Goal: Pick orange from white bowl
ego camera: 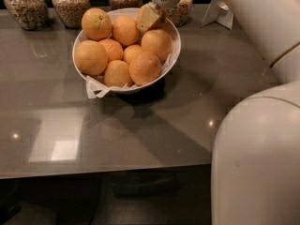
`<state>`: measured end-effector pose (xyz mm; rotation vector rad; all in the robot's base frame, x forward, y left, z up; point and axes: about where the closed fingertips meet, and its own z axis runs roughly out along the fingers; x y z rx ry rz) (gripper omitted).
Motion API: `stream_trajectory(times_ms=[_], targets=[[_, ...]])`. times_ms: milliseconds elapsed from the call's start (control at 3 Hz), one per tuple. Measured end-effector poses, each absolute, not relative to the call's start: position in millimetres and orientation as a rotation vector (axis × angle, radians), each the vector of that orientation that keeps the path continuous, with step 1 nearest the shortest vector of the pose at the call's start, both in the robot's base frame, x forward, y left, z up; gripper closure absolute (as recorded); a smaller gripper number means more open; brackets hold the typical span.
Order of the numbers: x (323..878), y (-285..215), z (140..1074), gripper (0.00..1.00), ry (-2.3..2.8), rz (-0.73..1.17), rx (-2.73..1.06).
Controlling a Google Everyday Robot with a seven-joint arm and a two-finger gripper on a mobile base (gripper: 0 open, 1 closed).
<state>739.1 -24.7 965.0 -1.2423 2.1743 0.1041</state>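
Observation:
The white bowl, with white paper hanging over its front rim, stands on the grey table at the back centre. It holds several deep-orange oranges, such as one at the front and one at the right. A paler orange sits on top at the back left. My gripper reaches down from above into the bowl's back right. It is right at an orange that it mostly hides, just above the right-hand orange.
Glass jars of grains line the back edge of the table. A white folded card stands at the back right. My large white arm fills the right side. The table's front edge runs across the lower part of the view.

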Motion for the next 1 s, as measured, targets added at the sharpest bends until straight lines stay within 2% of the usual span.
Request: stream_trajectory(times_ms=[667, 1000], targets=[[727.2, -20.2, 993.0, 0.97, 2.099, 0.084, -1.252], [718.7, -17.5, 1012.3, 1.00, 2.041, 0.088, -1.261]])
